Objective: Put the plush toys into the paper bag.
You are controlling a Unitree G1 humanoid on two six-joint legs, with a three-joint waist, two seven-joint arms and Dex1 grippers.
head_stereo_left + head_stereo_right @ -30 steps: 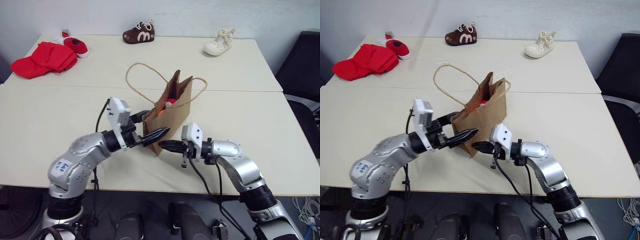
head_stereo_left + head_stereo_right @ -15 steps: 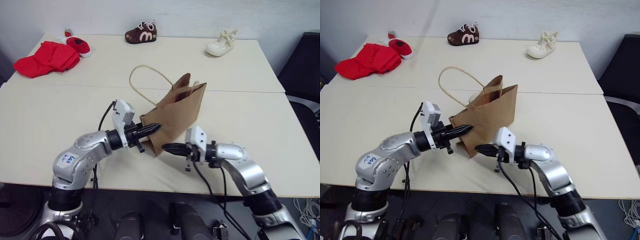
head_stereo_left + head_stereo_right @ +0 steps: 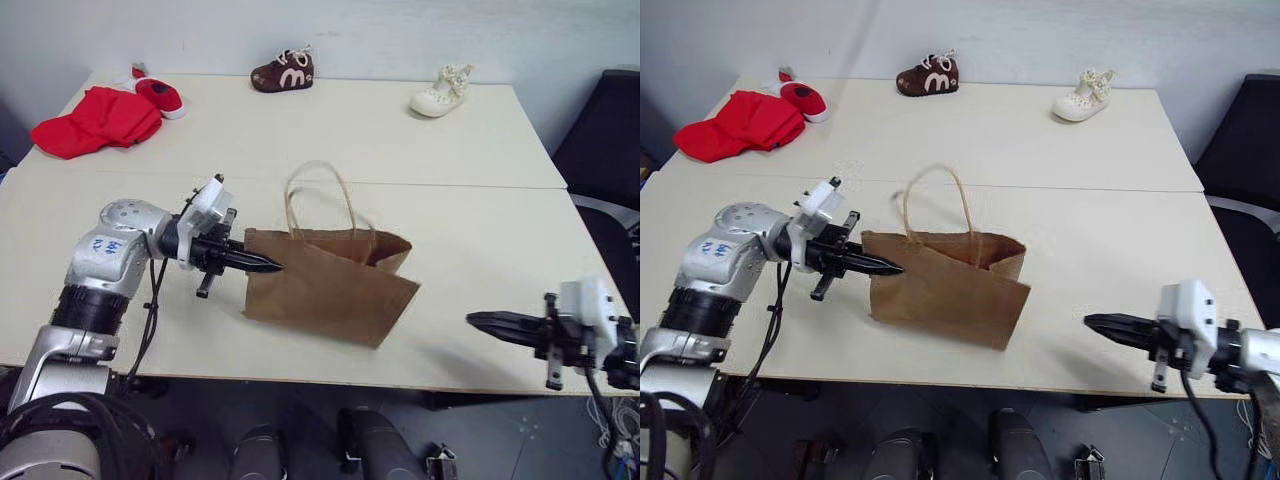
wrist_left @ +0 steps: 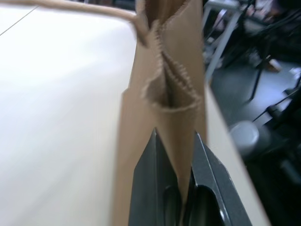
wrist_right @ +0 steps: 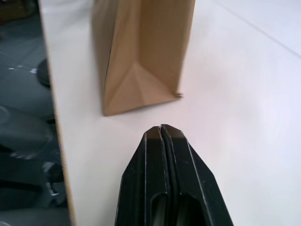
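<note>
The brown paper bag point(image 3: 330, 285) stands on the table with its broad side toward me and its loop handles point(image 3: 320, 195) raised. My left gripper point(image 3: 268, 266) is shut on the bag's left side edge; in the left wrist view the fingers point(image 4: 153, 162) pinch the folded paper point(image 4: 169, 70). My right gripper point(image 3: 487, 322) is shut and empty near the table's front edge, well off to the right of the bag. In the right wrist view it point(image 5: 162, 129) points at the bag's end point(image 5: 141, 52). The plush toys are hidden.
At the back left of the table point(image 3: 480, 140) lie a red cloth point(image 3: 95, 120) and a red-and-white shoe point(image 3: 157, 92). A brown shoe point(image 3: 282, 70) and a cream shoe point(image 3: 440, 90) stand along the back edge. A black chair point(image 3: 605, 150) is on the right.
My left gripper has shut on the bag's edge and swung the bag round, broadside to me. My right gripper has drawn back far to the right. The toys in the bag's mouth no longer show.
</note>
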